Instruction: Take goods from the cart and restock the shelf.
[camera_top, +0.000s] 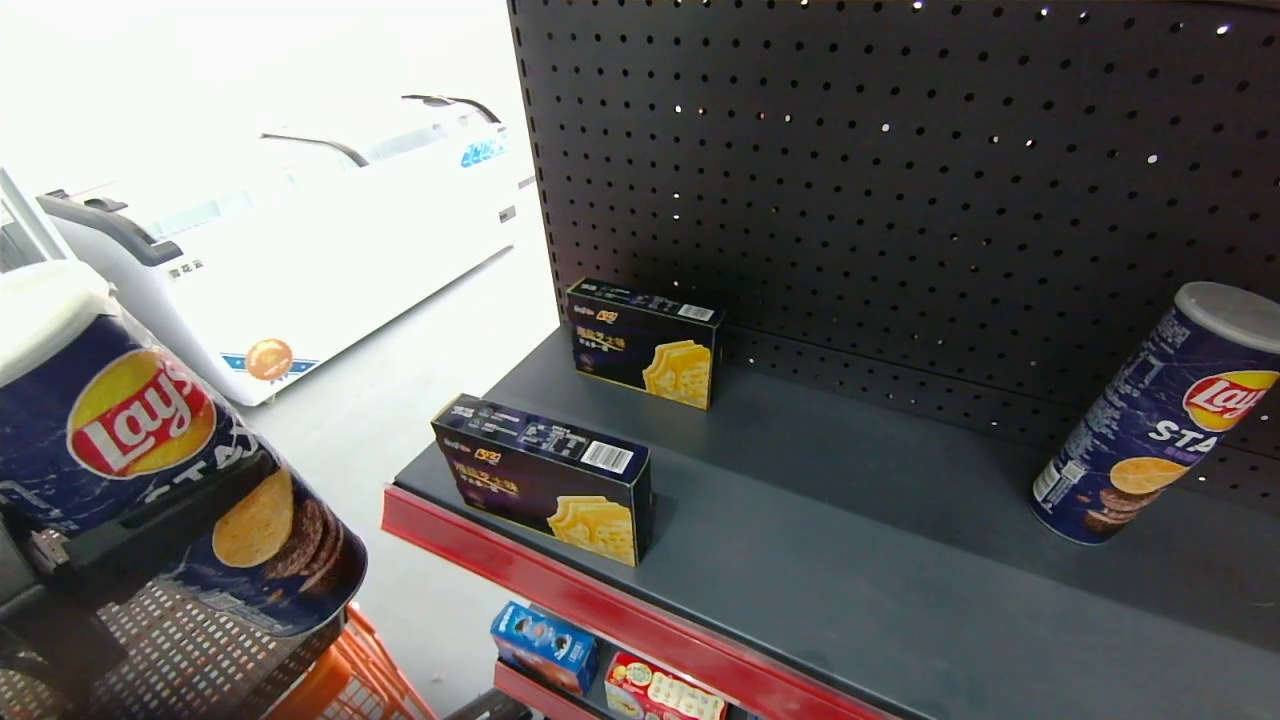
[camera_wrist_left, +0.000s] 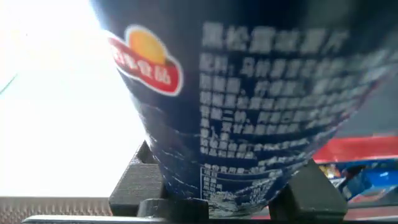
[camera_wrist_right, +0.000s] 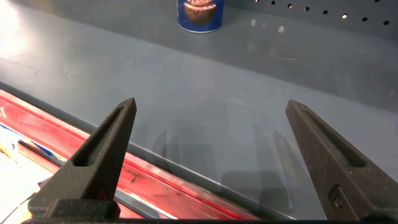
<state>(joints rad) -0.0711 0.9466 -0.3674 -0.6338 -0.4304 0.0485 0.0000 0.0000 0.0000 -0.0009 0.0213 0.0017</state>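
- Dark grey shelf, backed by a perforated panel, is seen ahead; a red strip runs along its front edge.
- One chip can is held at the robot's left, off the shelf and above the orange cart, pinched by the left gripper.
- A second can is seen on the shelf at the right, near the panel.
- Two dark boxes are noted at the shelf's left: the front box at the edge, the rear box against the panel.
- The right gripper is held over the front edge, fingers spread wide.
- Small packs are seen on a lower shelf; a white freezer chest stands beyond.
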